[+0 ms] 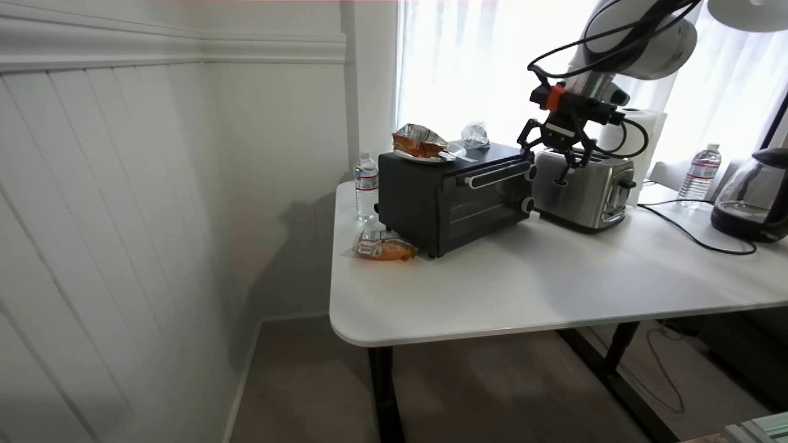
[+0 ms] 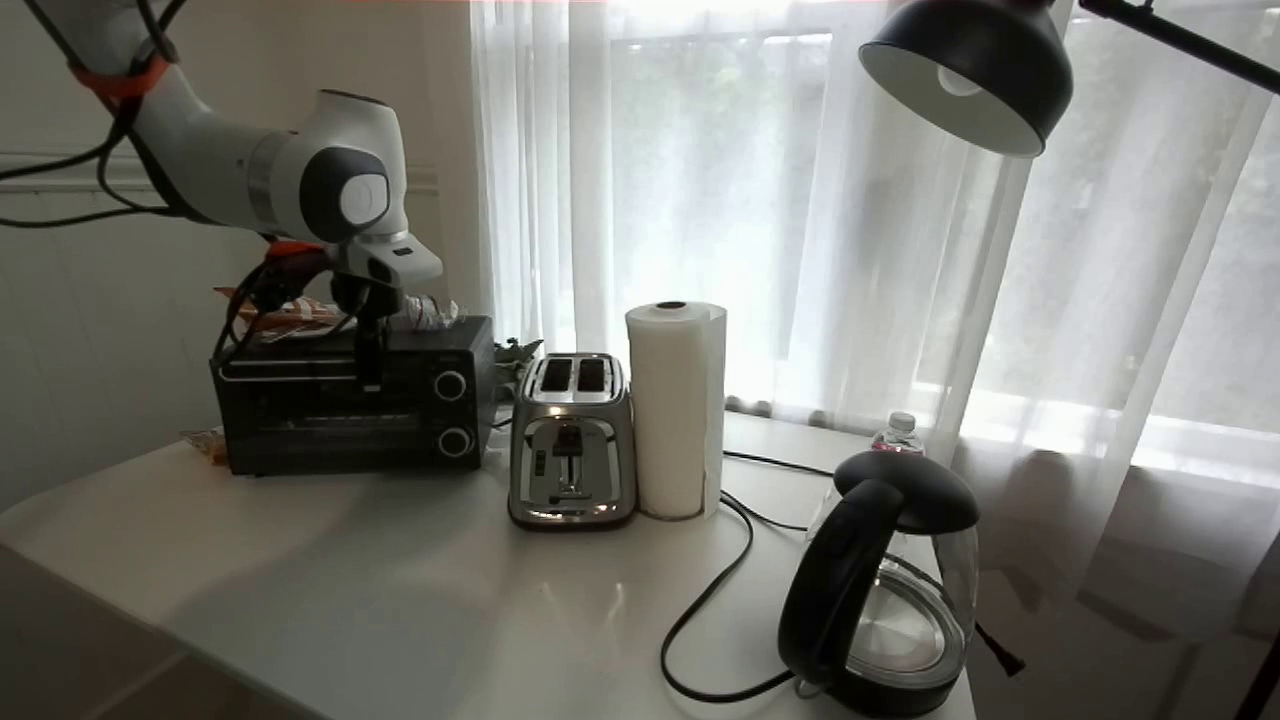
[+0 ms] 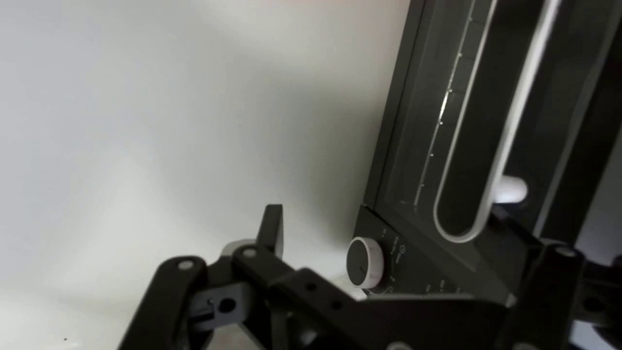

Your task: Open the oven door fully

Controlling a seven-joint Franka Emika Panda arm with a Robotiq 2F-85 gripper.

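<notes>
The black oven (image 1: 409, 200) stands on the table with its oven door (image 1: 483, 206) upright against its front, looking shut. It also shows in an exterior view (image 2: 465, 345). The door's pale handle bar (image 1: 495, 176) runs along its top edge. It shows as a long loop in the wrist view (image 3: 521, 104), with a white mounting post near its end. My gripper (image 1: 544, 167) is open at the knob end of the handle. In the wrist view, the gripper (image 3: 386, 216) has one finger beside the handle's end; I cannot tell whether it touches. The other finger is out in front of the oven.
A silver toaster (image 1: 569, 187) stands close beside the oven, off to the right of my gripper. A paper towel roll (image 2: 670, 410) is beside it. A plate (image 1: 425, 158) with an orange wrapper rests on the oven. An orange bag (image 1: 385, 246) lies at its base. A kettle (image 2: 890, 590) stands farther off.
</notes>
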